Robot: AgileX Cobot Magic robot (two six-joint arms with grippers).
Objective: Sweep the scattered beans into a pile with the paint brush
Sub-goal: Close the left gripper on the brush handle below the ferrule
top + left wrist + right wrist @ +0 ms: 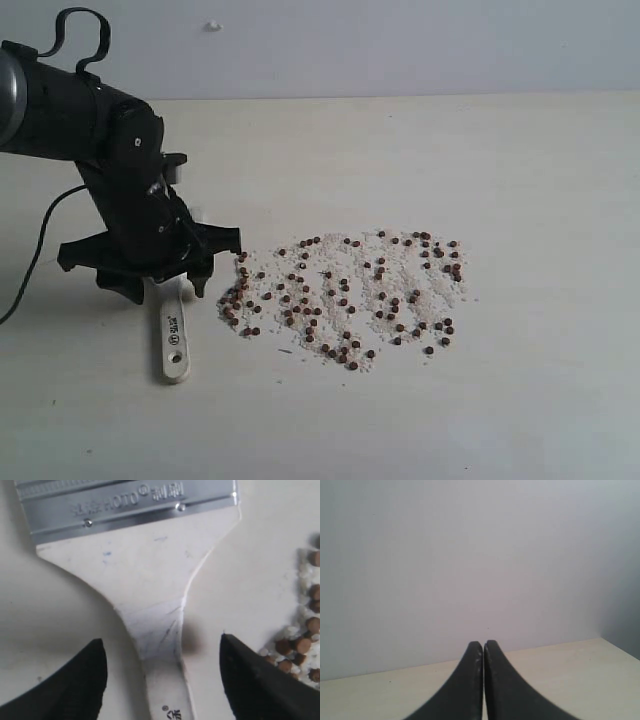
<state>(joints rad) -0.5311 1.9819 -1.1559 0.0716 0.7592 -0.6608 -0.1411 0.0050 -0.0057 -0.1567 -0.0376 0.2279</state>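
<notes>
The pale tabletop carries a broad, loose patch of beans mixed with whitish grains, spread wide and not gathered into a pile. At the patch's left edge the left arm bends down over the paint brush, which lies flat with its handle end sticking out towards me. The left hand straddles the narrow neck of the handle just below the silver ferrule, its fingers spread apart with bare tabletop showing on each side, so nothing is gripped. The right hand is pressed closed and empty, away from the work. To my eye sweeping hasn't begun. Next the fingers need to close squarely on the handle, lift, and tip the bristles down beside the beans.
</notes>
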